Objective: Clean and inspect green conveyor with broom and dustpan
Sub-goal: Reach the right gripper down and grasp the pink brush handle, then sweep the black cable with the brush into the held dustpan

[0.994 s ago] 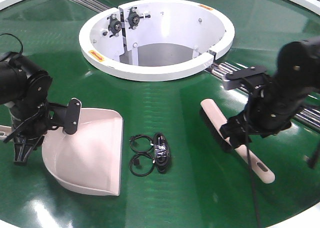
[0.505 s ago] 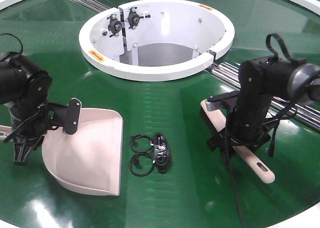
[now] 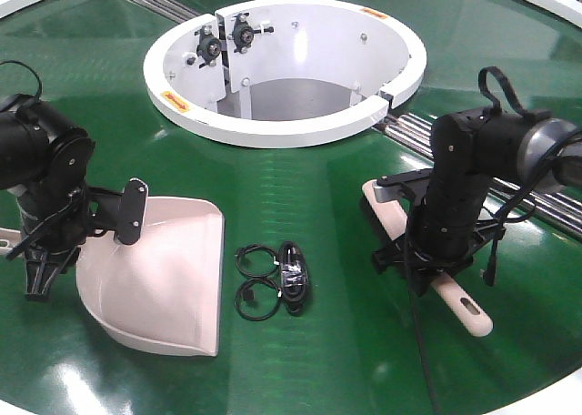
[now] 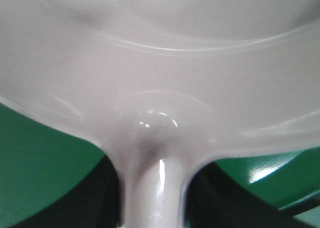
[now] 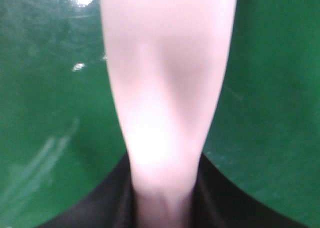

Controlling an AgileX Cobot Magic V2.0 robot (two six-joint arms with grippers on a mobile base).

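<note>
I'm seeing bright, even overhead light in the front view, with white glare pooling on the glossy green conveyor [image 3: 346, 360] toward its lower left edge. Both wrist views are coming through soft: the broom [image 5: 165, 88] is blurring heavily, and the dustpan [image 4: 160, 63] is washing out pale.

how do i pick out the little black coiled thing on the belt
Start at the white ring housing in the green conveyor. Nearer the camera, between the dustpan and the broom, lies the cable bundle: the only small, black, looped item.
</note>
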